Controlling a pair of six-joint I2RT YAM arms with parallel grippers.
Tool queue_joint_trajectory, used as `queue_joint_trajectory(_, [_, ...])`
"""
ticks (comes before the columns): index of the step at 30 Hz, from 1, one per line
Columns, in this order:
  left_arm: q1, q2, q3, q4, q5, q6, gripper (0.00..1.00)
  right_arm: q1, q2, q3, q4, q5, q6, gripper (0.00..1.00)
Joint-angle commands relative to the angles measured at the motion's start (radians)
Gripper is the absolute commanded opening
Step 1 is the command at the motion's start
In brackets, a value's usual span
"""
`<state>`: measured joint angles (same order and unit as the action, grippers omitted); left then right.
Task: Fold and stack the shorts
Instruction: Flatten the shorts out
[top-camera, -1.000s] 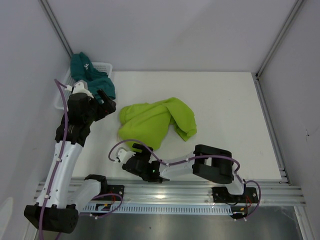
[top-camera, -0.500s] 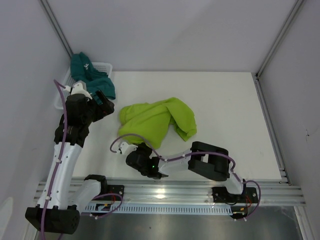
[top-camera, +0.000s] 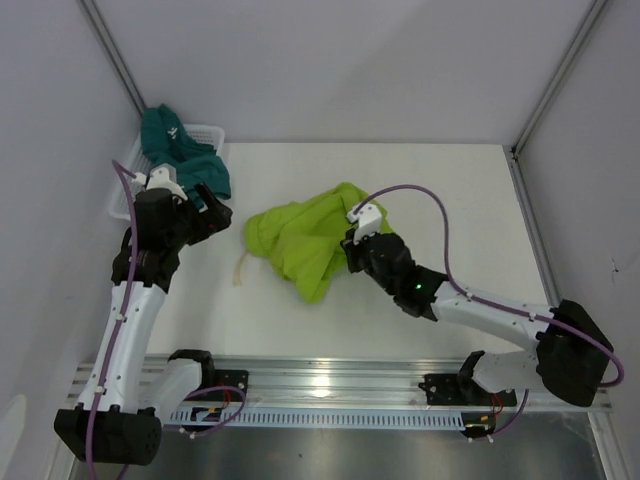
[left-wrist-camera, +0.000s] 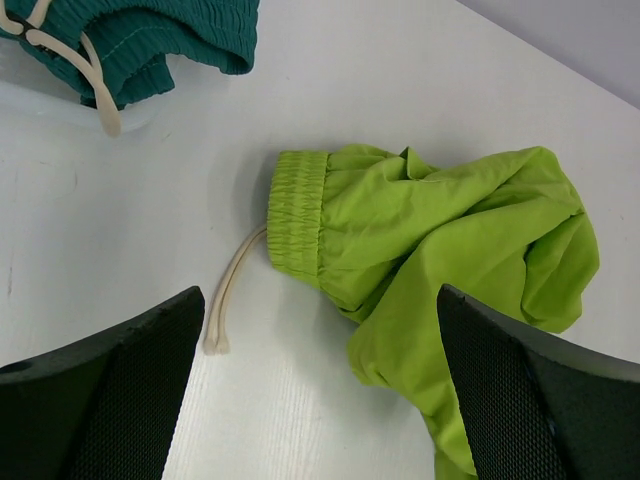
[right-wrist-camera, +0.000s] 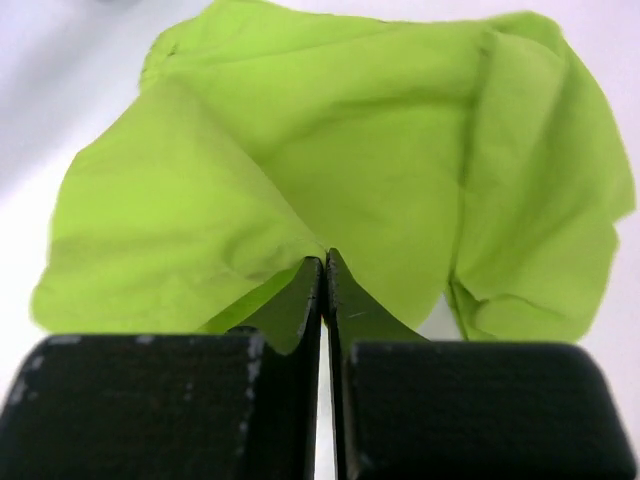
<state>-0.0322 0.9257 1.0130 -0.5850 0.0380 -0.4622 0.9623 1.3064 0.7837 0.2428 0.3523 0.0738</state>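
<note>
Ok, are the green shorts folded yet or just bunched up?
Bunched up, not folded: the lime green shorts lie crumpled on the table, drawstring trailing loose, and the right gripper pinches a raised fold of them.

White shells and black joints on left arm (top-camera: 125, 320) and right arm (top-camera: 490, 318); black bases bolted to silver rail (top-camera: 330, 382). Purple cables (top-camera: 420, 195) looped alongside, white plugs (top-camera: 365, 212) at wrists. Small green light (top-camera: 417, 286) on right. Black throughout: left fingers (left-wrist-camera: 110, 400) mesh-textured, right fingers (right-wrist-camera: 295, 300) smooth.

The lime green shorts (top-camera: 300, 240) are plain, their drawstring (left-wrist-camera: 232, 285) cream; the dark teal shorts (top-camera: 165, 135) have a small white mark; basket (top-camera: 208, 130) and surface (top-camera: 450, 220) white
</note>
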Motion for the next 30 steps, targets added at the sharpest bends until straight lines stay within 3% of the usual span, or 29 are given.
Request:
queue_joint_trajectory(1, [0.011, 0.004, -0.027, 0.054, 0.045, -0.012, 0.99, -0.149, -0.056, -0.089, -0.05, -0.359, 0.168, 0.0])
queue_joint_trajectory(6, [0.011, 0.002, -0.073, 0.096, 0.098, -0.03, 0.99, -0.403, -0.027, -0.11, -0.037, -0.558, 0.321, 0.0])
queue_joint_trajectory(13, [0.008, -0.014, -0.16, 0.154, 0.123, -0.064, 0.99, -0.677, -0.001, -0.212, 0.107, -0.65, 0.546, 0.0])
queue_joint_trajectory(19, [-0.041, -0.001, -0.24, 0.221, 0.051, -0.127, 0.99, -0.77, -0.022, -0.21, 0.154, -0.654, 0.623, 0.0])
queue_joint_trajectory(25, [-0.135, 0.031, -0.396, 0.451, 0.037, -0.248, 0.99, -0.778, 0.039, -0.037, 0.043, -0.622, 0.595, 0.0])
queue_joint_trajectory(30, [-0.178, 0.07, -0.467, 0.559, 0.027, -0.234, 0.99, -0.797, 0.123, 0.089, -0.006, -0.576, 0.567, 0.0])
